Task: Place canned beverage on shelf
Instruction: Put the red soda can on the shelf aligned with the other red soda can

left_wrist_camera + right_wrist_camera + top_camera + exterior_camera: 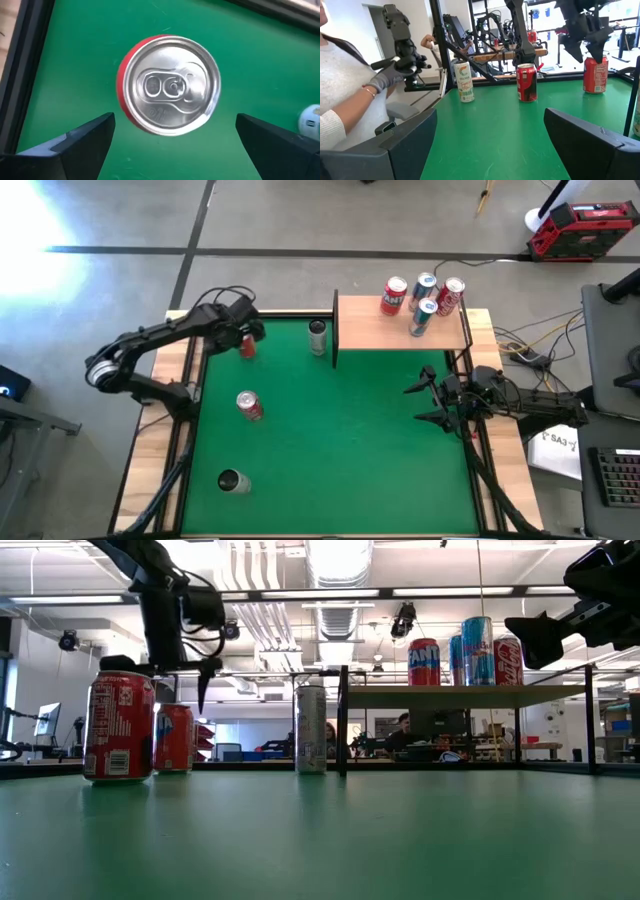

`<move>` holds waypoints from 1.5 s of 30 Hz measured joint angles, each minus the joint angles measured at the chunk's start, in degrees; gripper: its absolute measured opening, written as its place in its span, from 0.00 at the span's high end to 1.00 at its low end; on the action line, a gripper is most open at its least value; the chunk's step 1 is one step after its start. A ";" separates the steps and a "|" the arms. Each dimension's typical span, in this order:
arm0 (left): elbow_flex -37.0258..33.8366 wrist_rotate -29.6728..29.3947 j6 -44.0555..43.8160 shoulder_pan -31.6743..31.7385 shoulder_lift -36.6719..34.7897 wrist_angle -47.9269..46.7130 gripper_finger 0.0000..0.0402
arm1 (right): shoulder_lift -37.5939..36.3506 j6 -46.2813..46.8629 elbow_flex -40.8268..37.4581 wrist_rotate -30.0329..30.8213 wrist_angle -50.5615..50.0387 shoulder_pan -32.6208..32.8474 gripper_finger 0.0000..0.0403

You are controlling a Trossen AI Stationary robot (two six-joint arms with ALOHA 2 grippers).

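Note:
A red can point(169, 85) stands upright on the green mat at the far left, also seen in the high view point(247, 348). My left gripper point(175, 119) hovers over it, pointing steeply down, open, a finger off each side of the can's top and clear of it. A second red can point(249, 405) and a pale can point(232, 481) stand nearer on the mat. The shelf point(400, 328), a light-wood board on black rails, carries several cans at the far right. My right gripper point(425, 402) waits open at the mat's right edge, pointing level.
A tall silver can point(318, 337) stands on the mat just left of the shelf's black side rail point(335, 330). A person with a gloved hand point(387, 77) stands beyond the table's near side. Pale wooden borders run along both sides of the mat.

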 joint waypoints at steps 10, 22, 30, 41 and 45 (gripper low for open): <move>0.00 -3.61 2.51 0.15 4.82 1.59 0.00 | 0.00 0.00 0.00 0.00 0.00 0.01 0.11; 0.00 -6.97 13.54 0.63 6.78 3.05 0.02 | 0.00 0.00 0.00 -0.01 0.00 0.02 0.11; 0.00 -7.76 23.94 1.11 6.86 4.70 0.16 | 0.00 -0.02 0.00 0.00 0.00 0.02 0.11; 0.00 -6.63 22.14 1.25 6.97 5.07 0.28 | 0.00 -0.01 0.00 -0.01 0.00 0.01 0.11; 1.06 -3.03 16.60 1.25 6.93 4.91 0.28 | 0.00 -0.02 0.00 -0.02 0.00 0.00 0.11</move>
